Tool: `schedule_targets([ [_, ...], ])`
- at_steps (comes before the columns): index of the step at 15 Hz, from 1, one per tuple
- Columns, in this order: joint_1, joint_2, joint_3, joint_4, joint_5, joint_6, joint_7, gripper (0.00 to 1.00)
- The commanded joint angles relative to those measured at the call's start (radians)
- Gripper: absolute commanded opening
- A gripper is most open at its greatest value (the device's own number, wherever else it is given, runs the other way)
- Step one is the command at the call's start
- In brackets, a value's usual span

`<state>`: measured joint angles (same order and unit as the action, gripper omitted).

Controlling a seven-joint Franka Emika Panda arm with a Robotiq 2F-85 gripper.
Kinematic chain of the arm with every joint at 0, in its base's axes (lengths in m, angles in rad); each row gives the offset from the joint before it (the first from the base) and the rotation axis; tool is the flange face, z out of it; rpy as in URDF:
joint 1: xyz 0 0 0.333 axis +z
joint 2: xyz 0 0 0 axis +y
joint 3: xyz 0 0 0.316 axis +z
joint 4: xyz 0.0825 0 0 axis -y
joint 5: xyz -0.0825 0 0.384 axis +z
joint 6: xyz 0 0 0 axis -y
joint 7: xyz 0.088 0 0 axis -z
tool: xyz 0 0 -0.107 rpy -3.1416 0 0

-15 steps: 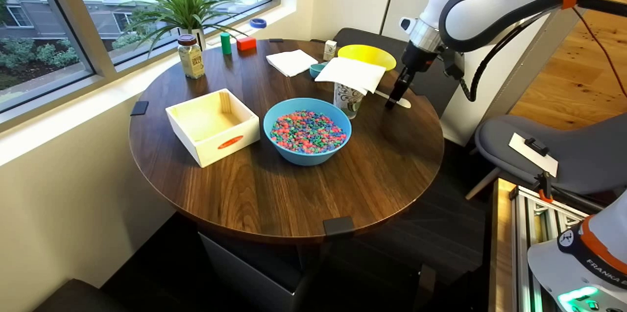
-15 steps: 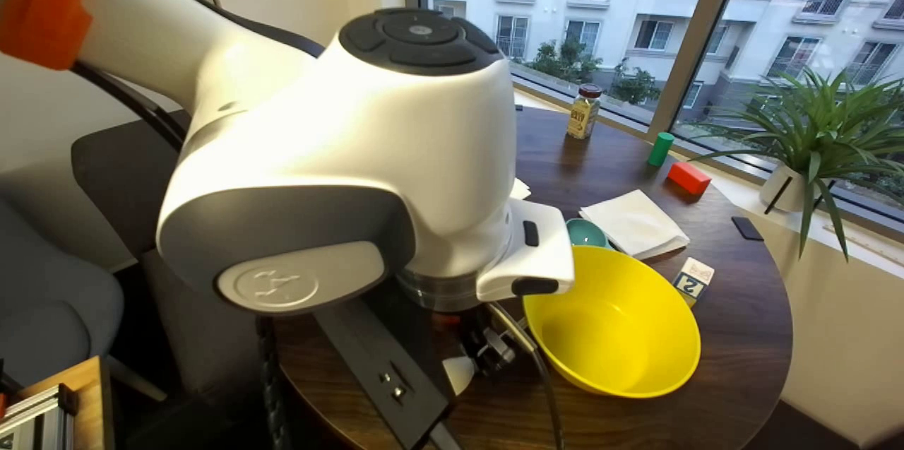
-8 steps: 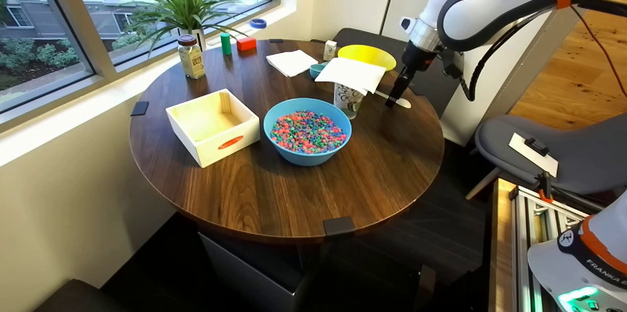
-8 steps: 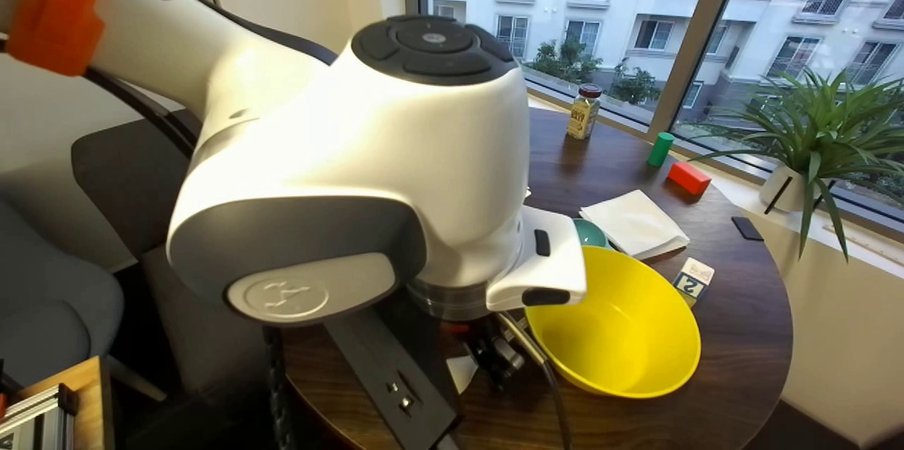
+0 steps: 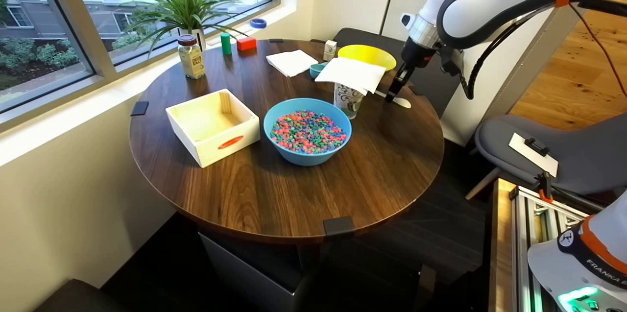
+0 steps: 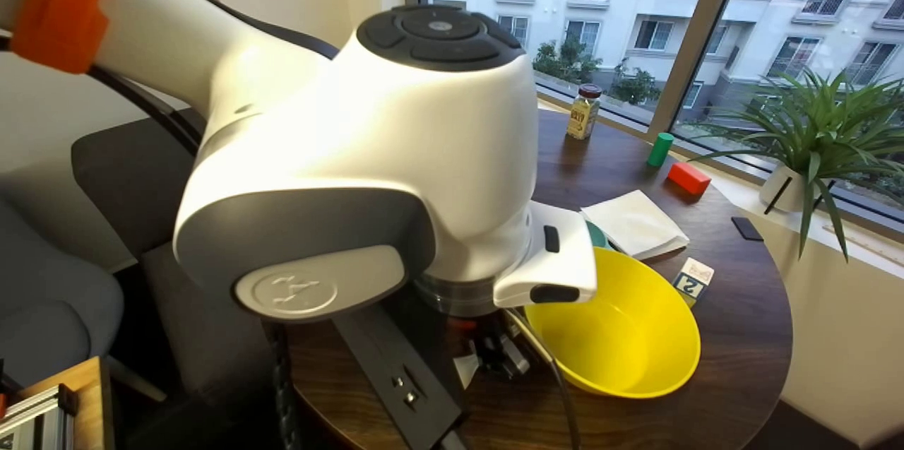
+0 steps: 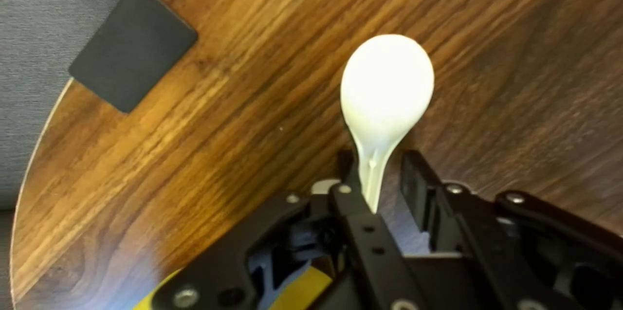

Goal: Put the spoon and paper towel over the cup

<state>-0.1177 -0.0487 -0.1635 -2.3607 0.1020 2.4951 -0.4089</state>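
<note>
The white paper towel [image 5: 350, 74] lies across the top of the patterned cup [image 5: 348, 101] in an exterior view; the arm hides both in the opposite camera. Just right of them, the pale spoon [image 5: 402, 103] rests on the table. My gripper [image 5: 390, 98] points down over its handle. In the wrist view the bowl of the spoon [image 7: 387, 86] extends beyond the gripper [image 7: 378, 161], and its neck runs between the fingers. A clear gap separates the neck from the right-hand finger [image 7: 413, 188]. The neck is close beside the left-hand finger; whether they touch I cannot tell.
A yellow bowl [image 6: 621, 323] stands close behind the gripper. A blue bowl of beads [image 5: 307, 153] sits beside the cup, and a wooden box [image 5: 215, 148] lies further left. Another napkin [image 5: 292, 62], a teal bowl [image 5: 316, 71] and a letter block [image 5: 330, 50] are at the back.
The gripper's tips have shifted slightly in an exterior view, and the wrist has tilted a little. The paper towel and cup have stayed put.
</note>
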Motion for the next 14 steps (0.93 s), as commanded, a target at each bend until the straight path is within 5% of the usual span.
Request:
schedule_targets([
  [1, -0.003, -0.001, 0.011, -0.004, -0.045, 0.008, 0.059, 0.01],
  [14, 0.002, -0.161, 0.038, -0.009, -0.185, -0.064, 0.158, 0.04],
])
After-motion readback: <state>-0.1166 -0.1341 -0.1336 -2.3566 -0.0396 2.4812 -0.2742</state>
